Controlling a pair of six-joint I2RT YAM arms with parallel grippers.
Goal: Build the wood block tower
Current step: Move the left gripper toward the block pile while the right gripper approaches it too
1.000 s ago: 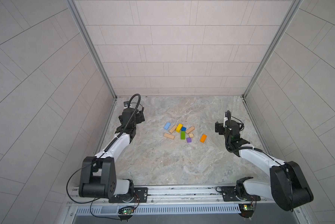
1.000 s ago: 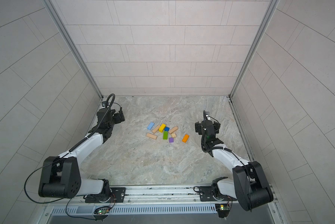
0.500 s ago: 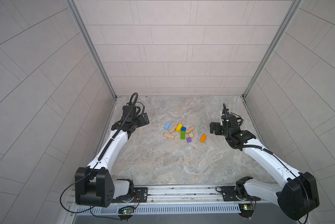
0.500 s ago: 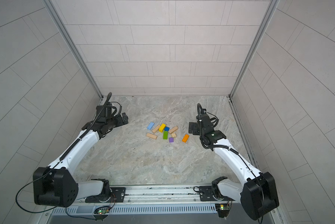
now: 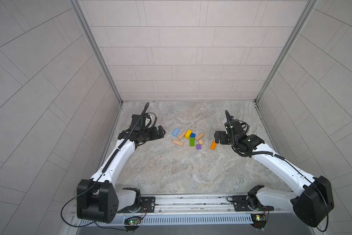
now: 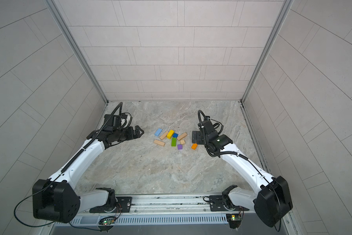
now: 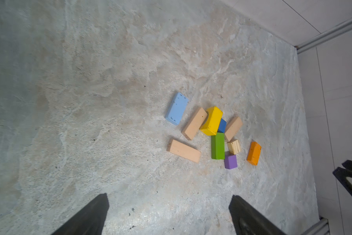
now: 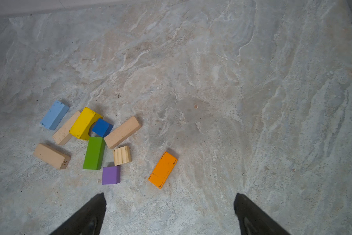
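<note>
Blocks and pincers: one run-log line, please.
build: not started | blocks: scattered | left pincer: open, empty | right pincer: open, empty, near orange bar

Left arm (image 5: 118, 155), right arm (image 5: 276, 162) nearer blocks (image 5: 192, 141)

Loose blocks (image 7: 217, 145) clustered on stone floor (image 7: 89, 81); left gripper (image 7: 169, 196) jaws wide, empty.

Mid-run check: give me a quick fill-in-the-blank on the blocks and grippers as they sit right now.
1. The block lying alone, apart from the cluster, is ____.
2. The left gripper and right gripper are both ____, holding nothing.
3. The light-blue bar lies on the cluster's side nearest the ____ gripper.
4. The dark-blue cube sits against the arched ____ block.
Missing words: orange; open; left; yellow.
</note>
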